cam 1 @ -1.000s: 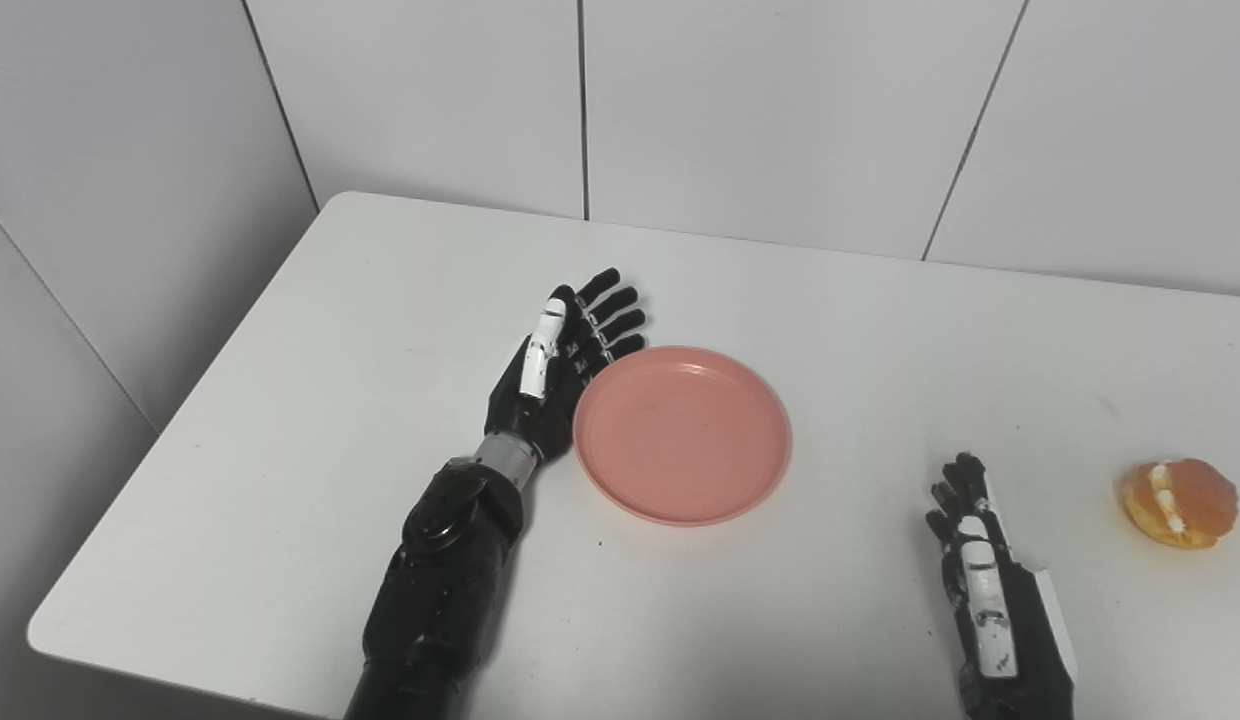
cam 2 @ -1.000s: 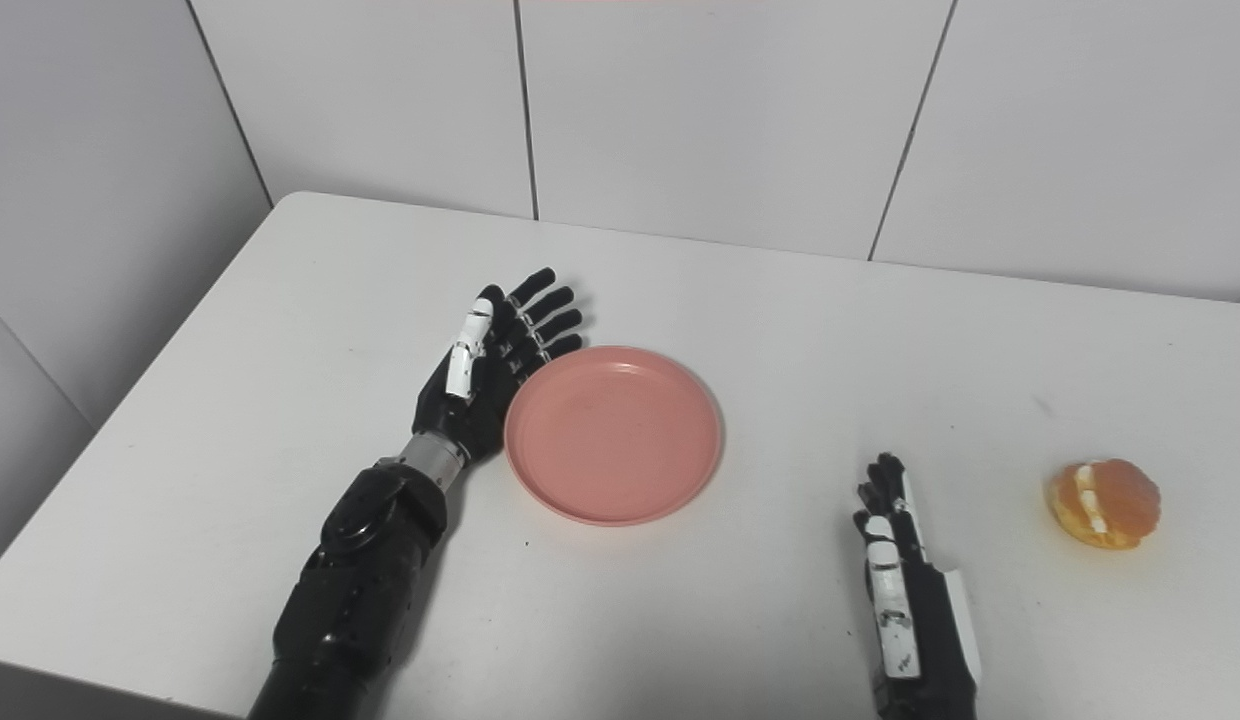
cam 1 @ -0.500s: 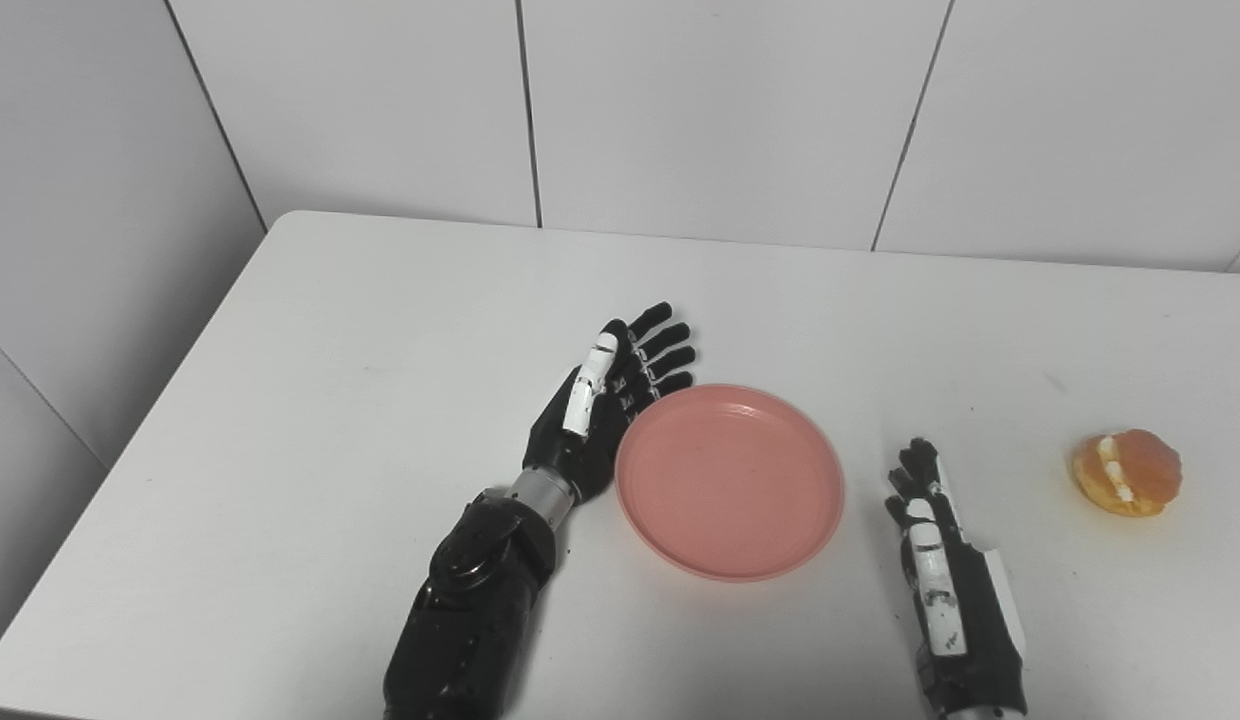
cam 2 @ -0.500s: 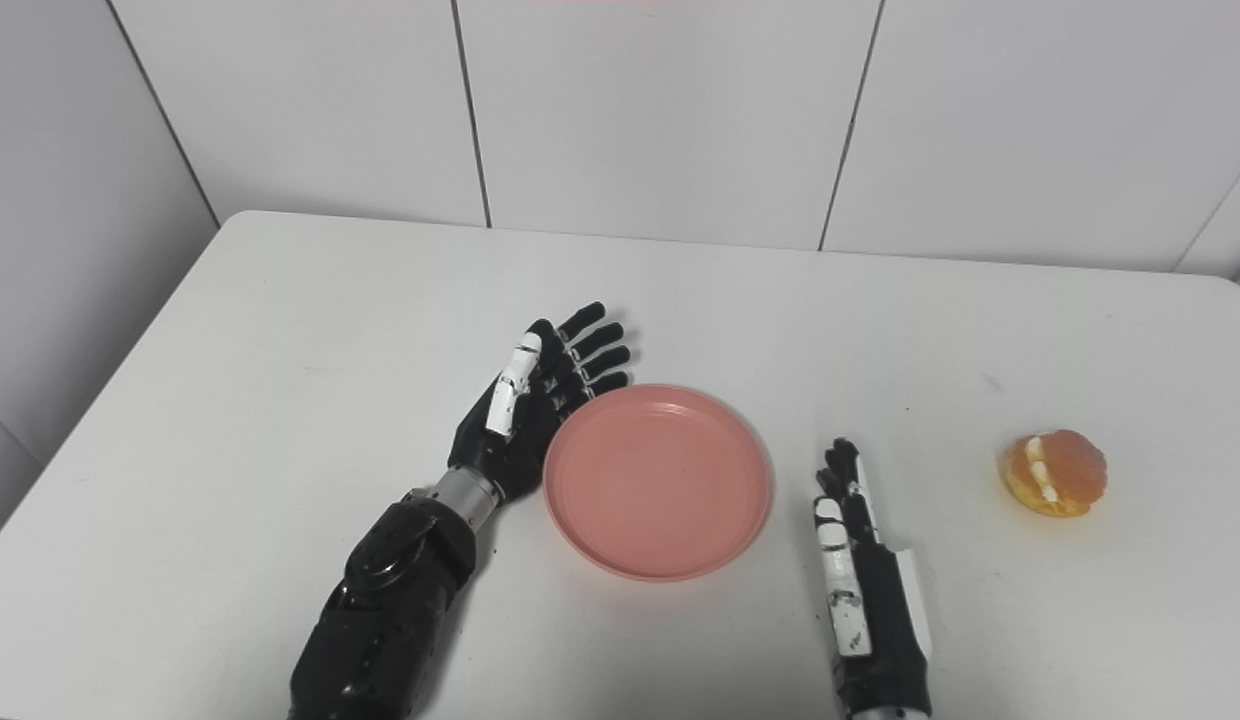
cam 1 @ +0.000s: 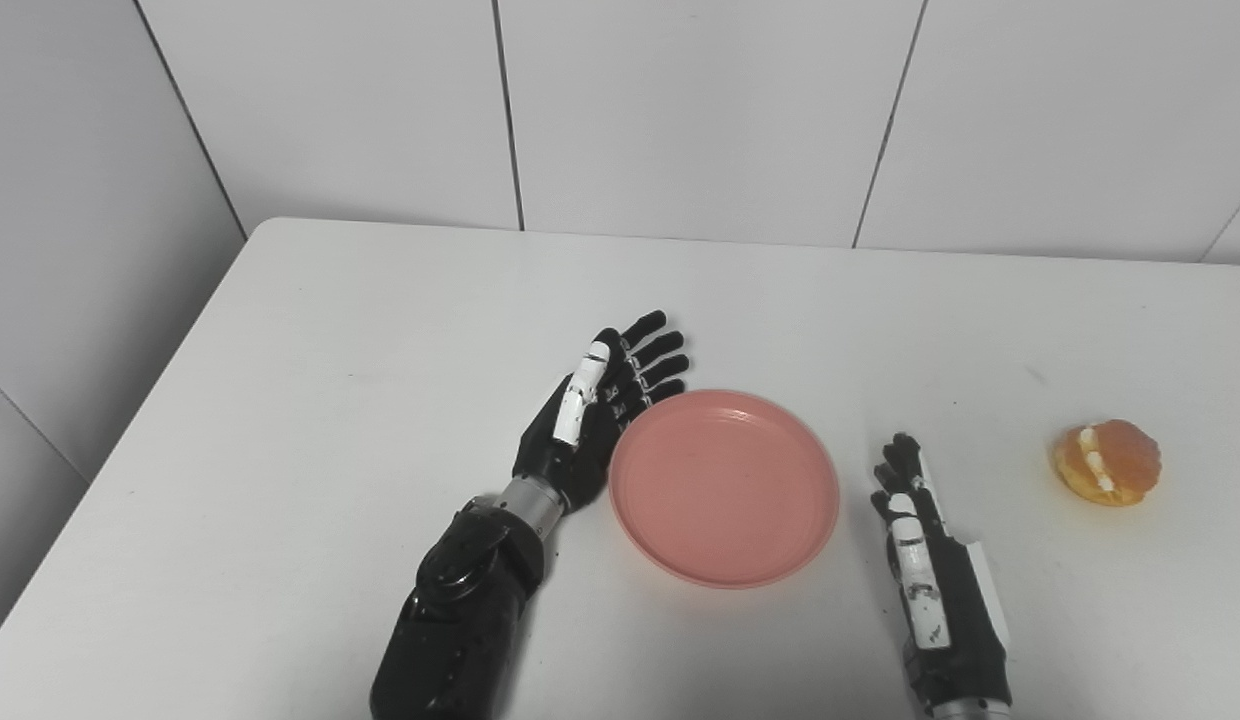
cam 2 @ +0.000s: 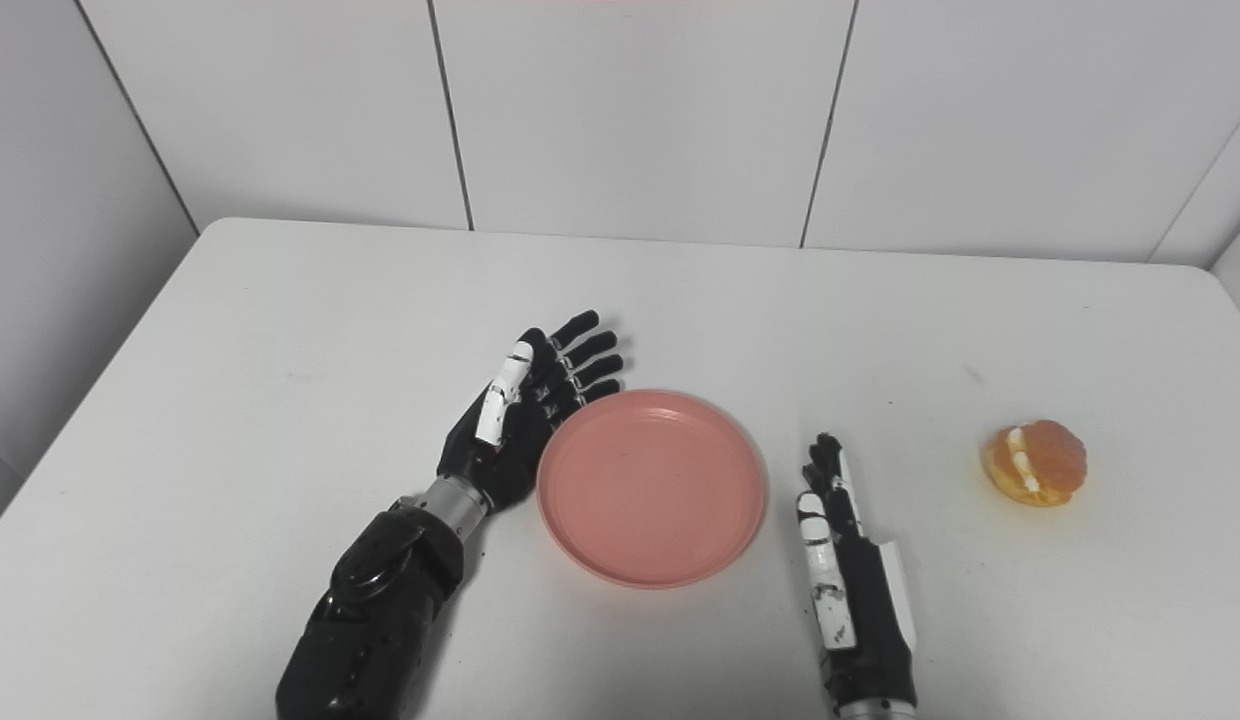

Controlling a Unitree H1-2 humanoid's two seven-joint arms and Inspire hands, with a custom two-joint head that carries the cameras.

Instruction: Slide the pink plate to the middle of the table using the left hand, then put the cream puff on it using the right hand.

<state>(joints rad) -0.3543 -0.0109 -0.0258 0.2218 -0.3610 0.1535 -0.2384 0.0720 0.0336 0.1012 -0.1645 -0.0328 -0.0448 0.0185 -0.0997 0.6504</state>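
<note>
Left hand [cam 1: 600,400] spread flat, holding nothing, pressed edge-on against pink plate [cam 1: 725,487].

Right hand [cam 1: 920,520] lying on white tabletop [cam 1: 360,350] just right of plate, fingers straight and close together, grasping nothing. Plate resting empty near tabletop's middle, between both hands. Cream puff [cam 1: 1108,461] sitting well apart to the right, away from tabletop's edge, untouched.

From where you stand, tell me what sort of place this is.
Probably a robot test bench, not a kitchen: a bare white table against plain white wall panels, holding only a pink plate and a cream puff.
</note>
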